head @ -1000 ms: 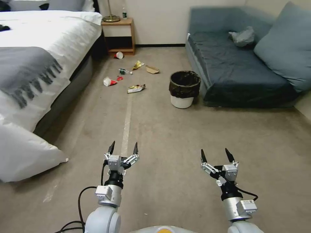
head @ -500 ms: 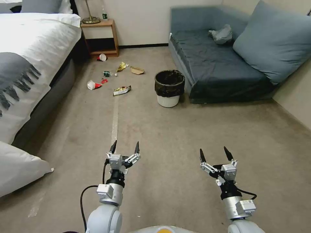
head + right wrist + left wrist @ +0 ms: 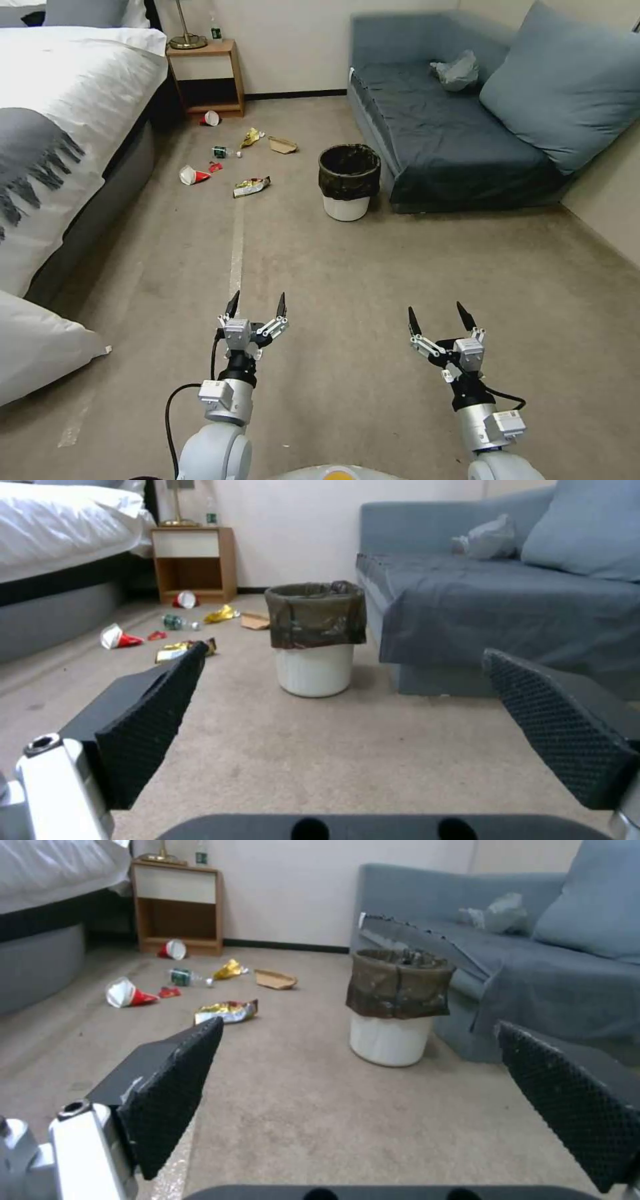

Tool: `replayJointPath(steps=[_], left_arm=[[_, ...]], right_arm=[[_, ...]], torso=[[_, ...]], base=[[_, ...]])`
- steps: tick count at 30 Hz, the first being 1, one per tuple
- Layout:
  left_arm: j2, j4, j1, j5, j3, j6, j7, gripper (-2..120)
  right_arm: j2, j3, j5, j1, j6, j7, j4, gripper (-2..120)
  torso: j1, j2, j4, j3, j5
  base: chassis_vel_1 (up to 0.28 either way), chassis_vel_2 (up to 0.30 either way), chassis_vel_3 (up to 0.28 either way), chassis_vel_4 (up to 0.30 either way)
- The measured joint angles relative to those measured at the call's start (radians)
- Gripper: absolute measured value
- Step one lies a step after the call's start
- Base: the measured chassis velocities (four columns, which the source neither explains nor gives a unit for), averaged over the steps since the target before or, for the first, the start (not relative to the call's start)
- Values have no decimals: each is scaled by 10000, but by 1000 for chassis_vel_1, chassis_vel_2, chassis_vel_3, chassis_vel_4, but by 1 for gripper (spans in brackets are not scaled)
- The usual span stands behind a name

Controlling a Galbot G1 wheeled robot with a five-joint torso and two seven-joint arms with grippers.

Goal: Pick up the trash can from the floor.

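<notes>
The trash can (image 3: 349,181) stands upright on the floor (image 3: 373,280) at twelve o'clock, just beside the blue sofa (image 3: 453,140), litter (image 3: 251,187) at ten, well apart from the left claw (image 3: 257,305) and right claw (image 3: 436,317), both released and empty.

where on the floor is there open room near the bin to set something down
Bare carpet lies between the grippers, left and right, and the trash can. Crowded: litter on the bin's bed side, by the nightstand; the sofa borders its other side.
</notes>
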Motion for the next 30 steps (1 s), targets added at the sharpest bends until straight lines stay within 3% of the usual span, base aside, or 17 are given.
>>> replayJointPath(steps=[30], left_arm=[[5, 126, -104, 15, 17, -94, -260, 100]], right_arm=[[23, -20, 155, -29, -228, -132, 133, 100]], torso=[[1, 0, 0, 0, 0]], base=[[-113, 103, 112, -111]])
